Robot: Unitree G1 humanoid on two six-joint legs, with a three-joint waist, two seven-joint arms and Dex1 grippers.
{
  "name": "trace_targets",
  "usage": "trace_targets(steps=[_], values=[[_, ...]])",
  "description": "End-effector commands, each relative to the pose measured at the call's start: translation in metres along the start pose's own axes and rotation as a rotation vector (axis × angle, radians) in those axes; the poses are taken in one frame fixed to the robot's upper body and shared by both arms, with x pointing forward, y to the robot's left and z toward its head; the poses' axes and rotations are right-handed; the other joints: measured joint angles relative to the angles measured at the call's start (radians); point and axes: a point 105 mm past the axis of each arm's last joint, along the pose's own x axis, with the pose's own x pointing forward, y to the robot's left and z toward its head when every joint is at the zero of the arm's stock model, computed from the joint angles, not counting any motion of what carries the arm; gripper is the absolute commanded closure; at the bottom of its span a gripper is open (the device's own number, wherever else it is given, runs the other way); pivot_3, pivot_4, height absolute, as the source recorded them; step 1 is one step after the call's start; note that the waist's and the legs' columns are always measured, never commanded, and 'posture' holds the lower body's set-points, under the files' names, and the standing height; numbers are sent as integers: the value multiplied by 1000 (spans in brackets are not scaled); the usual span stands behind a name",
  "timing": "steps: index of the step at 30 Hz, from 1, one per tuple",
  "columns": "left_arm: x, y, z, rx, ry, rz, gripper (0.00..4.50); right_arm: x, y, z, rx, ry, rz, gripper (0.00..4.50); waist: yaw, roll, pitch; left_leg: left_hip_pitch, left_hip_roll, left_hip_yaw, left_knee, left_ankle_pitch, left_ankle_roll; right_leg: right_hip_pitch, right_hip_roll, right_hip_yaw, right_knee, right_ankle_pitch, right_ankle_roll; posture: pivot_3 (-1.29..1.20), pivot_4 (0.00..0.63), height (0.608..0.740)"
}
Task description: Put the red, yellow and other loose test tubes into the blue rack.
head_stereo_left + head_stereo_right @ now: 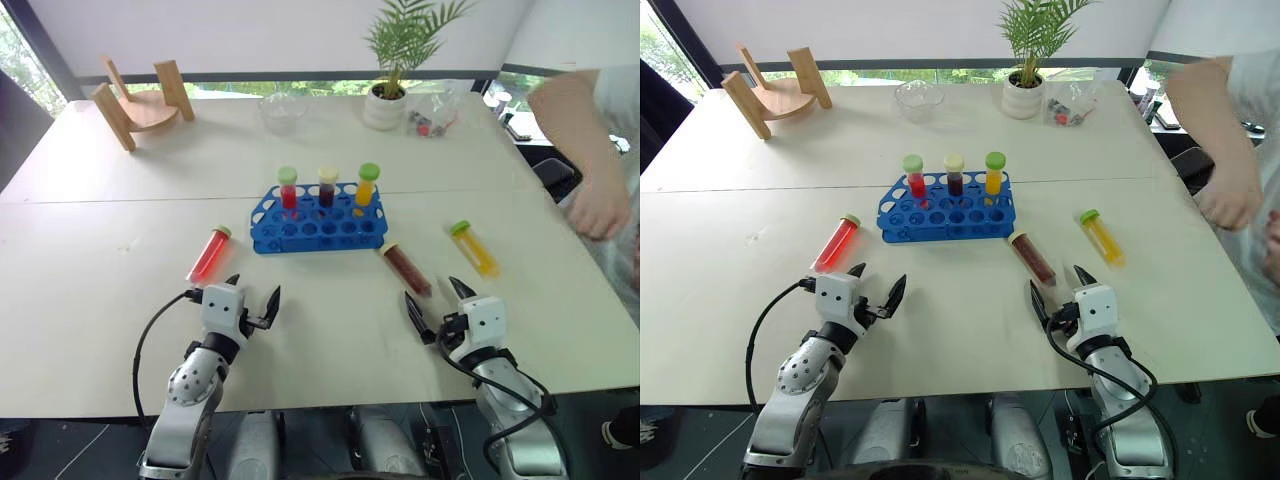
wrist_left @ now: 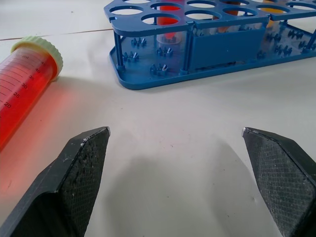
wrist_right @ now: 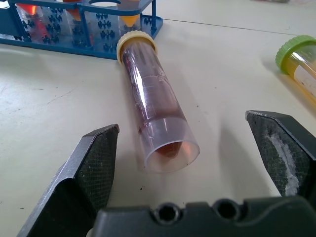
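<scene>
- Both grippers are held spread and empty above the table [image 1: 120, 300]: the left gripper [image 1: 252, 296] at about 7 o'clock from the rack [image 1: 318, 222], the right gripper [image 1: 438, 302] at about 5 o'clock from it.
- Three loose tubes are seen lying flat. The red tube [image 1: 209, 254] lies at 8 o'clock from the rack, the brown tube [image 1: 407, 269] at 4 o'clock with its cap just beside the rack's corner, the yellow tube [image 1: 474, 248] at 3 o'clock, well apart.
- Three capped tubes are already stood upright in the rack's back row.
- The brown tube is lined up between the right fingers [image 3: 94, 163]; being round and on its side, it could be rolled away if only one finger is touched to it.
- The red tube lies off to the side of the left fingers [image 2: 81, 163]; a straight closure would likely be made on nothing.
- The rack looks light and could be shoved by a tube pressed in at a tilt.
- A person's arm [image 1: 585, 150] is held over the table edge at 2 o'clock, near the yellow tube; a reach there could be met by it.
</scene>
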Motion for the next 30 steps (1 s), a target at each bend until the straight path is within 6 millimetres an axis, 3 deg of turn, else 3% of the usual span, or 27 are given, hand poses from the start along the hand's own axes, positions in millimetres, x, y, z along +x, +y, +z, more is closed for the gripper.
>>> trace_targets(steps=[1, 25, 30], values=[[-1, -4, 5, -15, -19, -18, 82, -1, -6, 13, -14, -45, -7, 0, 0, 0, 0, 0, 0, 0, 0, 0, 0, 0, 0, 0, 0, 0, 0, 0, 150, 740], [0, -7, 8, -30, -17, -30, 82, -3, -12, 19, -33, -53, 13, 0, 0, 0, 0, 0, 0, 0, 0, 0, 0, 0, 0, 0, 0, 0, 0, 0, 150, 740], [1, -10, 18, -24, -28, -63, 82, -8, -17, 27, -65, -62, 64, 0, 0, 0, 0, 0, 0, 0, 0, 0, 0, 0, 0, 0, 0, 0, 0, 0, 150, 740]])
